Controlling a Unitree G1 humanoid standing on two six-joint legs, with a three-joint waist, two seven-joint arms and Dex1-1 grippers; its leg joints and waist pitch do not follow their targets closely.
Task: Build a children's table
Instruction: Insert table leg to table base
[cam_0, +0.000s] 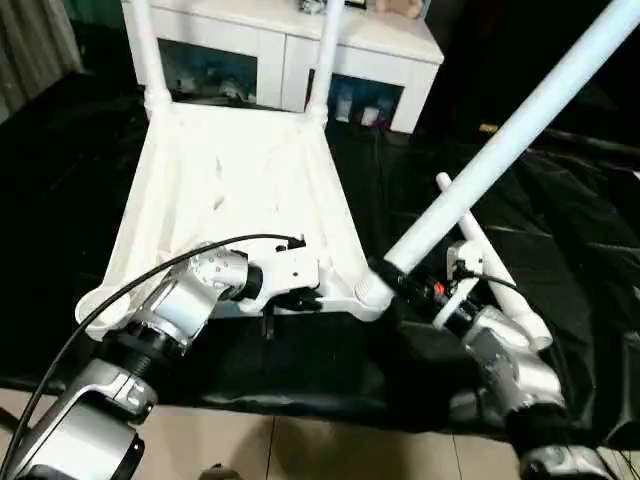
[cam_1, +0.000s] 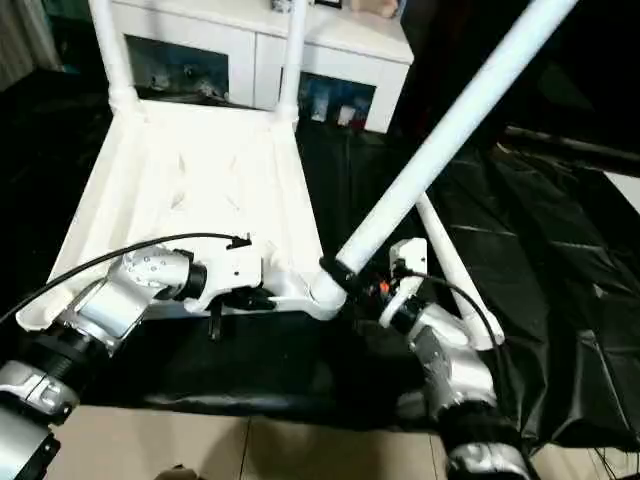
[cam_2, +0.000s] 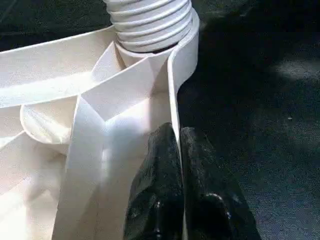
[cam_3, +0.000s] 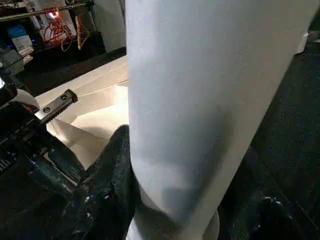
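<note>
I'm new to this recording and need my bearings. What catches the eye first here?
A long white leg slants up from the near corner socket of the upturned tabletop, clasped low down by the right gripper. The left gripper pinches the tabletop's near rim beside it; two legs already stand at the far corners.

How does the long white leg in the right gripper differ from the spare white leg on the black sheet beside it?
The long white tube leg slants upward with its lower end at the tabletop's near-right corner socket; the spare white tube leg lies flat on the black sheet. The right gripper is closed on the first; the spare lies unheld. Both are plain white tubes.
</note>
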